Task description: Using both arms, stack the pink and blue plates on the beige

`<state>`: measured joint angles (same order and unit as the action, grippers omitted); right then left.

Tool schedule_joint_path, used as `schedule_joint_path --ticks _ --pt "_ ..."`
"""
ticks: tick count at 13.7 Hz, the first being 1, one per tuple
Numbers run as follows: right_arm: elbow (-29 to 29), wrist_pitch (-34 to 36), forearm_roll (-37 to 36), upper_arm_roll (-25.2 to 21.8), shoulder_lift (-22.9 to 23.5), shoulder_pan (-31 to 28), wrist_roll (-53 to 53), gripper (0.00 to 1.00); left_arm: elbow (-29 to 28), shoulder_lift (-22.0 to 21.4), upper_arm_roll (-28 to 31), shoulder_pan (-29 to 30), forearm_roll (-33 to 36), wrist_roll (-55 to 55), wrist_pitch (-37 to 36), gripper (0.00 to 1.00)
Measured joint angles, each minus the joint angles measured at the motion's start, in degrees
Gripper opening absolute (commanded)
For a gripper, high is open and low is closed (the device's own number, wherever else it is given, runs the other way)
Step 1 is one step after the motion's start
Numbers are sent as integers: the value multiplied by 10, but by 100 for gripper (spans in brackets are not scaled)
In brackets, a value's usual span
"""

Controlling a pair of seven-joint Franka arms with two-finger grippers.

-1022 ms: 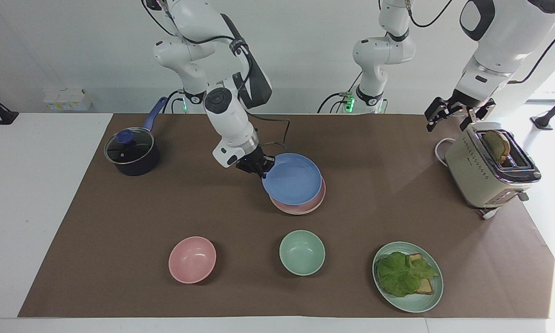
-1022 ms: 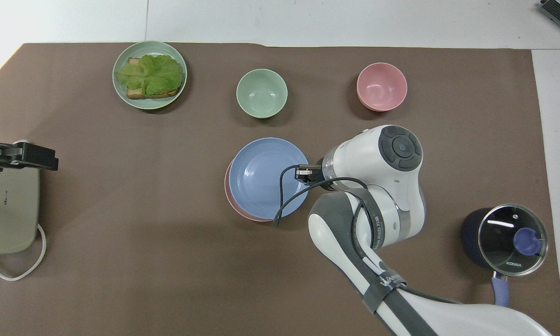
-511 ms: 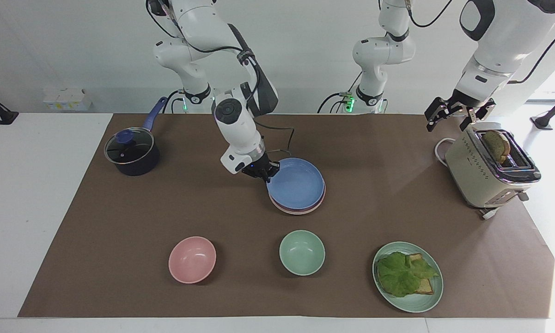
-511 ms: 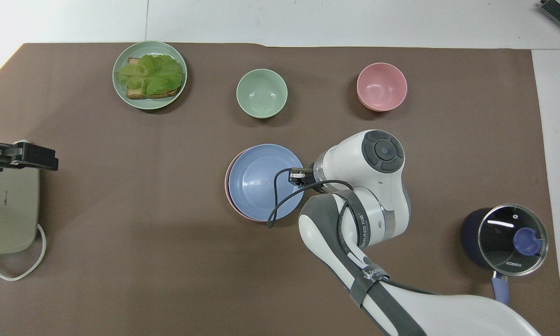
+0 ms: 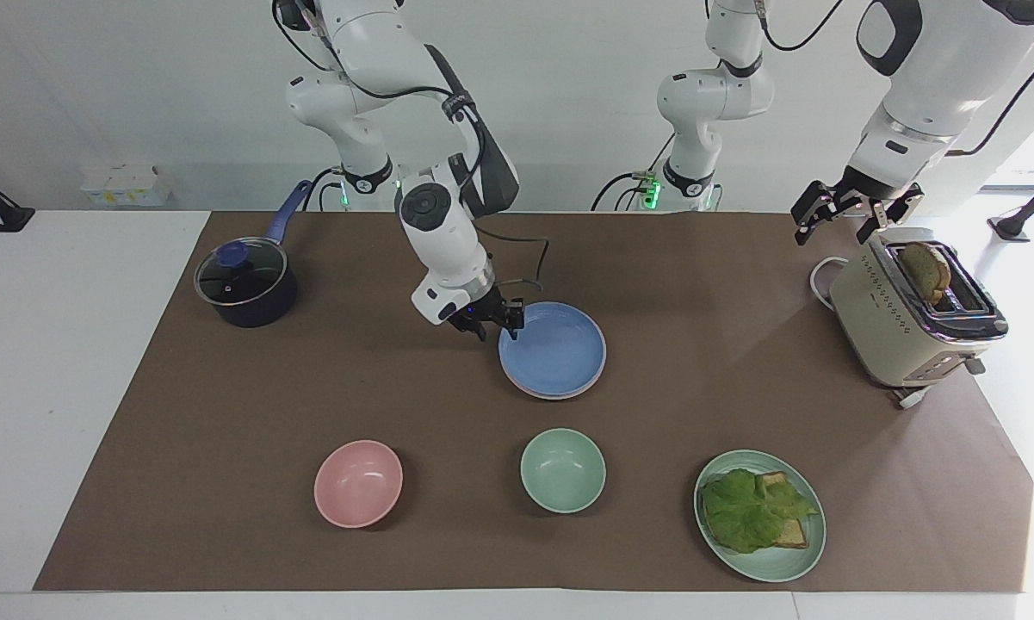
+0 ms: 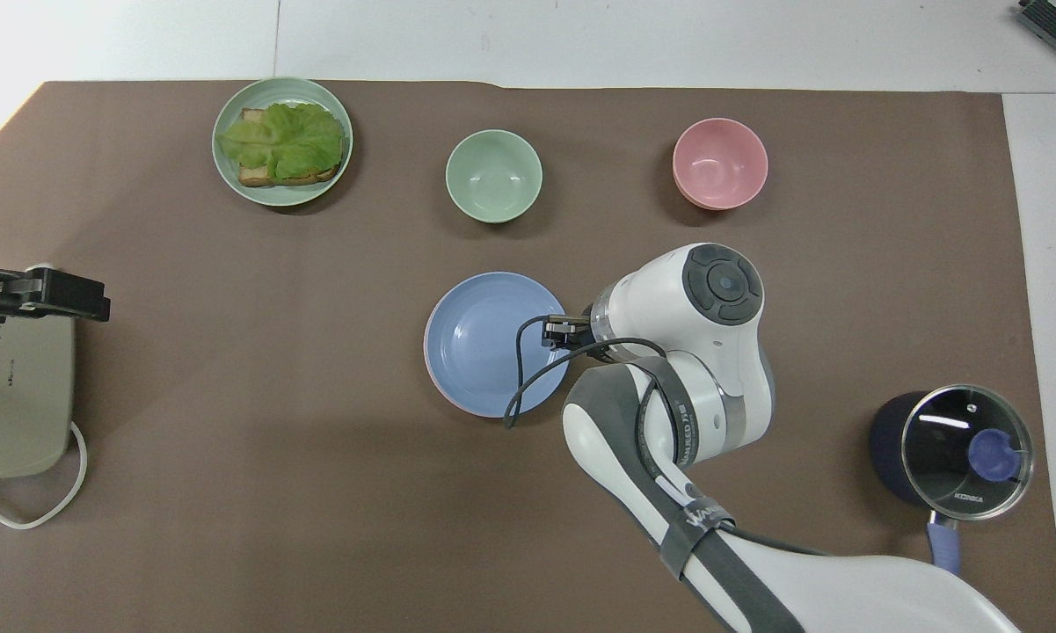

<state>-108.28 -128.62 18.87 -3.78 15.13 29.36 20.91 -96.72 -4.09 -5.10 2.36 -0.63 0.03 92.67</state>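
The blue plate (image 5: 555, 349) (image 6: 484, 343) lies flat on the pink plate (image 5: 541, 395) in the middle of the brown mat. Only a thin pink rim shows under it. The beige plate is hidden. My right gripper (image 5: 498, 328) (image 6: 554, 332) is open at the blue plate's rim, on the side toward the right arm's end, with its fingers apart and holding nothing. My left gripper (image 5: 835, 226) (image 6: 70, 296) hangs open and waits in the air over the toaster (image 5: 908, 310), with nothing in it.
A pink bowl (image 5: 358, 483), a green bowl (image 5: 563, 470) and a green plate with lettuce on bread (image 5: 759, 515) stand farther from the robots than the stack. A lidded dark pot (image 5: 245, 284) sits toward the right arm's end. A slice of toast sticks up in the toaster.
The right gripper lowered the tilted blue plate onto the pink plate and opened. The blue plate now lies flat and centred. The left arm has not moved.
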Motion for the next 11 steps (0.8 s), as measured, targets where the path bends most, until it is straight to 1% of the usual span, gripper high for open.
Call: schedule_joint_path --ticks 2,7,9,11 --pt "10 35 -37 -10 -32 -21 0 100 0 0 0 0 0 0 0 100" --pt "20 136 -139 -14 -136 -116 -1 100 0 0 0 0 0 0 0 100" --pt "22 178 -149 -14 -170 -150 -12 100 0 0 0 0 0 0 0 100" --pt "39 218 -154 -15 -190 -180 -34 100 0 0 0 0 0 0 0 100"
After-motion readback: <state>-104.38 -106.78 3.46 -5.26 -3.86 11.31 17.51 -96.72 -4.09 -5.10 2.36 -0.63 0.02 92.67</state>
